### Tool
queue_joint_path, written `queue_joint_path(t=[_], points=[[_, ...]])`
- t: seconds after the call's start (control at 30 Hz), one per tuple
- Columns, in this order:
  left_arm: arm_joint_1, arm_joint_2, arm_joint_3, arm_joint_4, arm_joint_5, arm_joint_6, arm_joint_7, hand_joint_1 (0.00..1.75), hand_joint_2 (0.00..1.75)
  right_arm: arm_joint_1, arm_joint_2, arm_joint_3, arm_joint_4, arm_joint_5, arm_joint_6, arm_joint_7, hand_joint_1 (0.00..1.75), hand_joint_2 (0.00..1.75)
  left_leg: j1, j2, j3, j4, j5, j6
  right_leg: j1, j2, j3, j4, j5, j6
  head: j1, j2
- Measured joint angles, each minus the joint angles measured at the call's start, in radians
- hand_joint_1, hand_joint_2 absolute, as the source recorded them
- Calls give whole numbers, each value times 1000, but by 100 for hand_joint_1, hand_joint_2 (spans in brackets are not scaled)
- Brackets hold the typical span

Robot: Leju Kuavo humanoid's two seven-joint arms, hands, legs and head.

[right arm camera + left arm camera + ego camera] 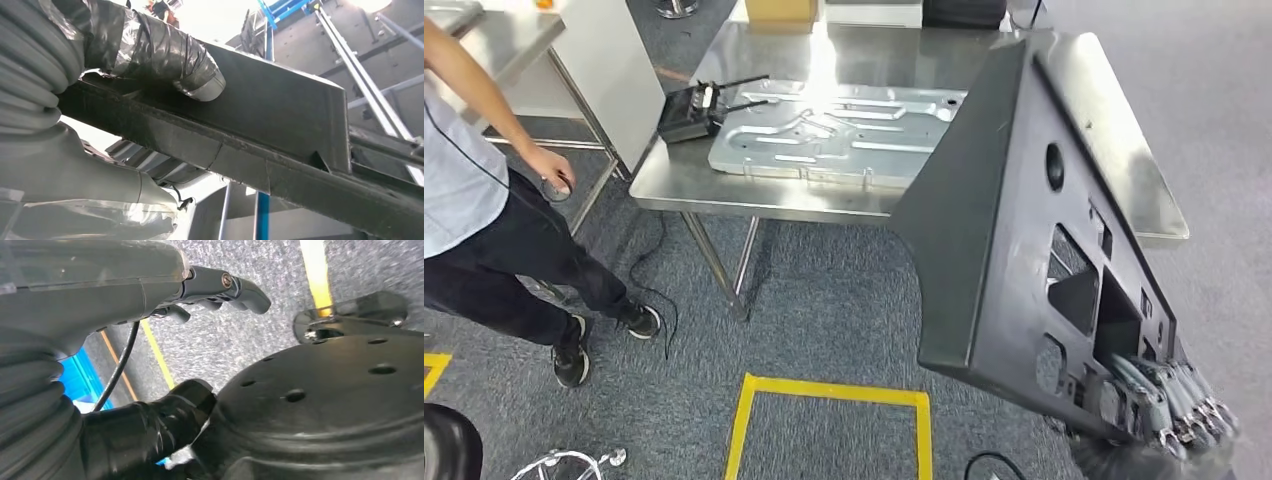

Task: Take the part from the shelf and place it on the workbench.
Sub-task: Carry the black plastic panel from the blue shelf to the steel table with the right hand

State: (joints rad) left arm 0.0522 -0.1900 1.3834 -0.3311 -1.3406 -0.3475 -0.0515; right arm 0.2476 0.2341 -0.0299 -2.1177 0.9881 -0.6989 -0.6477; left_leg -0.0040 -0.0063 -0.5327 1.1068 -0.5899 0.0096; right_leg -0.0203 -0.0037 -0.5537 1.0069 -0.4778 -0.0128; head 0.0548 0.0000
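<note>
The part (pixel 1004 230) is a large black moulded panel with several cut-outs, held upright and tilted at the right of the head view. My right hand (pixel 1169 400) grips its lower corner, its fingers hooked through the openings. In the right wrist view my taped thumb (pixel 195 75) presses on the part's flat face (pixel 280 110). The steel workbench (pixel 874 50) stands ahead, beyond the part. My left hand (pixel 220 285) hangs low over the carpet and holds nothing, its fingers loosely apart.
A stamped silver metal panel (pixel 834 130) and a black remote controller (pixel 689 110) lie on the workbench's left half. A person (pixel 474 200) stands at the left, beside another table (pixel 494 40). A yellow floor outline (pixel 829 392) marks the carpet before the bench.
</note>
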Motion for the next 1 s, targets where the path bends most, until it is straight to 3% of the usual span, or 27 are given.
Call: queue_joint_path(t=[0.07, 0.1, 0.13, 0.2, 0.27, 0.37, 0.47, 0.53, 0.6, 0.63, 0.67, 0.73, 0.8, 0.87, 0.93, 1.0], points=[[0, 0, 5, 0, -4, 0, -2, 0, 175, -1, 3, -1, -1, 0, 0, 0, 175, 175, 9, 1, -81, 133, -48, -12, -1, -2, 6, -1, -6, -4, -2, 0], [0, 0, 9, -1, -8, 0, -3, 0, 175, -1, 5, -2, -1, 0, 0, 0, 175, 175, 13, 1, -112, 174, -49, -17, -1, -2, 10, -1, -10, -4, -2, 0], [0, 0, 13, -1, -12, 0, -4, 0, 175, -1, 6, -4, -1, 0, 0, 0, 175, 175, 18, 1, -124, 176, -29, -21, -3, -2, 16, -1, -15, -2, -2, 0], [0, 0, 22, -3, -21, -1, -5, 0, 175, -2, 8, -9, -1, -1, 0, 0, 175, 175, 25, 2, -92, 71, 60, -26, -7, -1, 33, 0, -27, 6, -2, 0], [0, -1, 29, -5, -30, -3, -6, 0, 175, -3, 10, -16, -1, -4, 0, 0, 175, 175, 25, 4, -45, -46, 117, -24, -6, 0, 44, 1, -40, 19, -2, 0], [1, -2, 39, -7, -36, -5, -6, 0, 175, -5, 12, -24, -1, -9, 0, 0, 175, 175, 17, 2, -30, -81, 117, -6, -3, 2, 48, -2, -48, 38, -1, 0], [1, -4, 45, -9, -43, -7, -7, 0, 175, -8, 12, -32, -1, -14, 0, 0, 175, 175, 21, 1, -21, -94, 119, 15, -7, 2, 43, 21, -64, 53, -1, 0], [0, -5, 48, -12, -47, -8, -8, 0, 175, -12, 12, -38, 0, -17, 0, 0, 175, 175, 22, 2, -13, -99, 116, 27, -7, 2, -10, 123, -111, 56, 0, 0], [0, -6, 50, -14, -51, -9, -9, 0, 175, -14, 12, -46, 4, -21, 0, 0, 175, 175, 18, 2, -7, -99, 109, 34, -5, 2, -88, 247, -149, 56, 0, 0], [0, -7, 52, -15, -53, -9, -9, 0, 175, -14, 12, -51, 8, -23, 0, 0, 175, 175, 16, 1, -2, -99, 104, 36, -4, 2, -112, 273, -142, 54, 0, 0], [1, -8, 53, -16, -55, -10, -9, 0, 175, -15, 12, -56, 11, -26, 0, 0, 175, 175, 15, -1, 5, -99, 99, 35, -3, 2, -117, 263, -116, 52, 0, 0], [1, -8, 57, -17, -62, -13, -10, 0, 175, -21, 12, -66, 18, -32, 0, 0, 175, 175, 13, -4, 22, -99, 86, 31, 0, 2, -80, 151, -31, 41, 0, 0], [0, -10, 64, -18, -68, -15, -11, 0, 175, -31, 12, -79, 25, -38, 0, 0, 175, 175, 9, -5, 32, -97, 73, 22, 8, 2, -39, 51, 11, 29, 0, 0], [-2, -12, 71, -22, -71, -19, -14, 0, 175, -38, 12, -93, 31, -46, 0, 0, 175, 175, 7, -4, 35, -99, 65, 13, 13, 4, -28, 28, 4, 22, 0, 0], [-4, -13, 76, -26, -72, -23, -16, 0, 175, -44, 12, -110, 38, -51, 0, 0, 175, 175, 8, -2, 40, -98, 58, 3, 9, 6, -20, 19, 1, 16, 0, 0], [-6, -14, 81, -30, -73, -25, -20, 0, 175, -50, 12, -123, 45, -53, 0, 0, 175, 175, 8, 0, 19, -40, 26, -7, 1, 4, -9, 10, -1, 6, -2, 0]])
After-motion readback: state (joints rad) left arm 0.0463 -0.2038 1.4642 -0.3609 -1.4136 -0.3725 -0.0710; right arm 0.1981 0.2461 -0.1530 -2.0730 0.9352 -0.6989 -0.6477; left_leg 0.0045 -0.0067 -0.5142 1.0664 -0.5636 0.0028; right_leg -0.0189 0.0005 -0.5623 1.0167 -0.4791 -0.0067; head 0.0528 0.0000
